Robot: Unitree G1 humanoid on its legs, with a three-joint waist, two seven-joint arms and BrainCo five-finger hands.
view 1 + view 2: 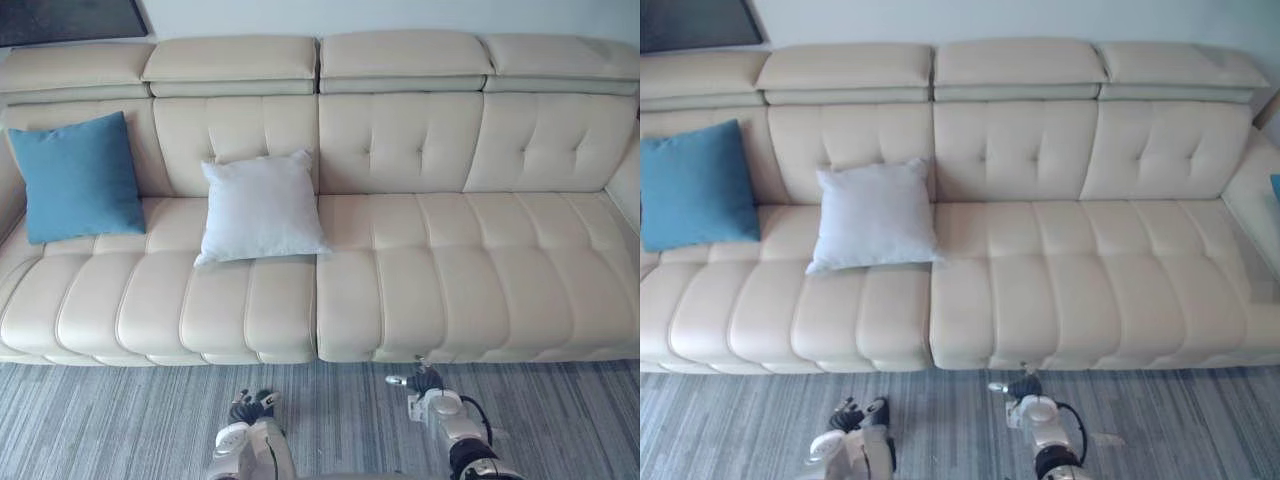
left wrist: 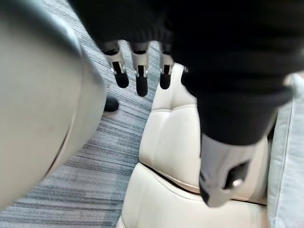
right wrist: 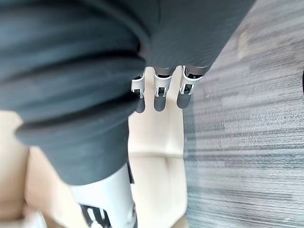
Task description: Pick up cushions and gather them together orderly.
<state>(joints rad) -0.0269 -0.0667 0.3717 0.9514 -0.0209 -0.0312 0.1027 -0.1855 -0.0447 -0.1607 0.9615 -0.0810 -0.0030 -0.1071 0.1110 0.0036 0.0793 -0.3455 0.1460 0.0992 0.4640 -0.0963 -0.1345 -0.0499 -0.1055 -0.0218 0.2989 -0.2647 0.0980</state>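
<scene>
A blue cushion (image 1: 76,178) leans against the backrest at the left end of the cream sofa (image 1: 450,260). A pale grey cushion (image 1: 260,207) leans on the backrest near the sofa's middle seam, apart from the blue one. My left hand (image 1: 250,412) hangs low over the carpet in front of the sofa, fingers (image 2: 140,76) straight and holding nothing. My right hand (image 1: 428,390) hangs beside it to the right, close to the sofa's front edge, fingers (image 3: 161,92) straight and empty too.
Grey striped carpet (image 1: 120,420) runs in front of the sofa. The sofa's right half (image 1: 1120,260) has bare seats. A small bit of blue (image 1: 1275,186) shows at the far right armrest. A dark frame (image 1: 70,18) hangs on the wall at upper left.
</scene>
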